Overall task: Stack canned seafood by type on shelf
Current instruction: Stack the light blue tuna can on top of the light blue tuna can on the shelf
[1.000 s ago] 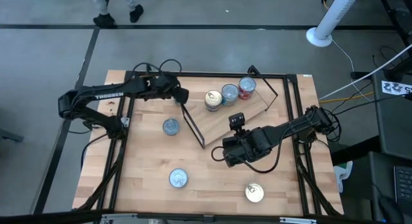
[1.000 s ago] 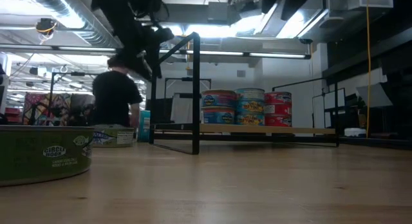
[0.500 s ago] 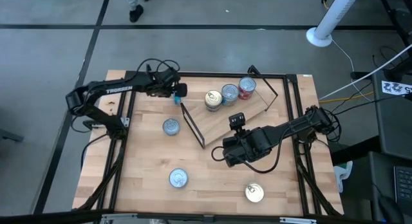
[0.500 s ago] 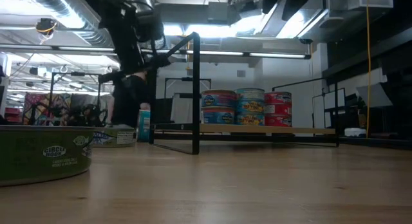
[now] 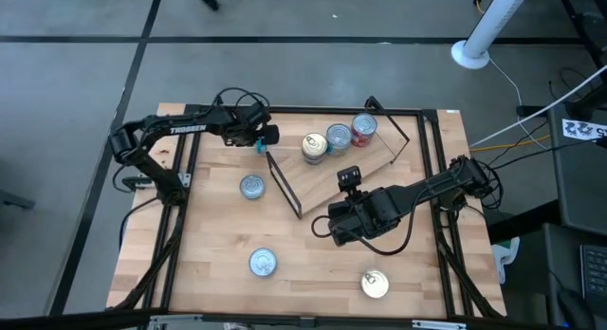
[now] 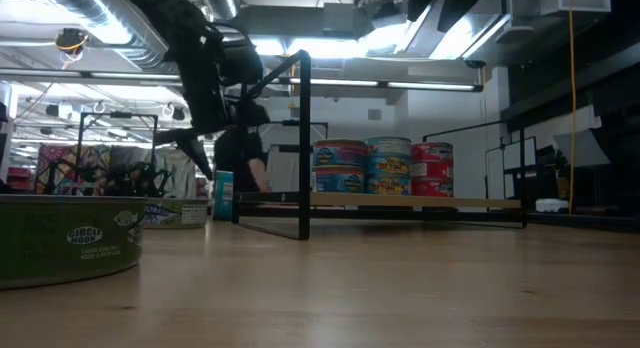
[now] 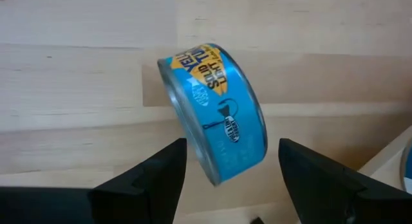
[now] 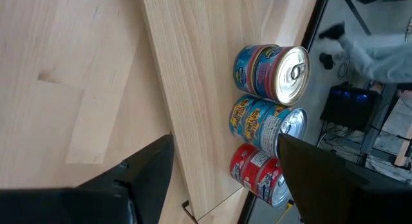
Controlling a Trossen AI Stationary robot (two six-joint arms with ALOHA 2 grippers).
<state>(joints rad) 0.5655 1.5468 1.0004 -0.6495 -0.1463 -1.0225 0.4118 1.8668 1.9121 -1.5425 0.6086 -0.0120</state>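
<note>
While your left gripper (image 5: pixel 258 140) hovers at the far left of the table (image 5: pixel 313 273), its fingers (image 7: pixel 148 176) are spread wide on either side of a blue tin (image 7: pixel 215 111) — nothing is clamped. That tin sits on the bare wood just beside the shelf (image 5: pixel 332 174), close to its near wire frame (image 5: pixel 283 186), probably because it is the next blue one to join its kind.

Your right gripper (image 5: pixel 327 230) waits near the table's middle, just in front of the shelf, fingers (image 8: pixel 145 169) parted and empty.

On the shelf, three stacks stand in a row, touching or nearly so: a gold-lidded stack (image 5: pixel 314 146), a blue stack (image 5: pixel 338 137) and a red stack (image 5: pixel 363 128) — each two tins high in the low view, sorted by label colour.

Three more tins lie loose and well apart on the table (image 5: pixel 251 186) (image 5: pixel 263 263) (image 5: pixel 376 284).

The tins are short, round and smooth-sided with shiny metal lids, so you would want the fingers square across the rim; the shelf is pale plank wood with thin black wire ends.
</note>
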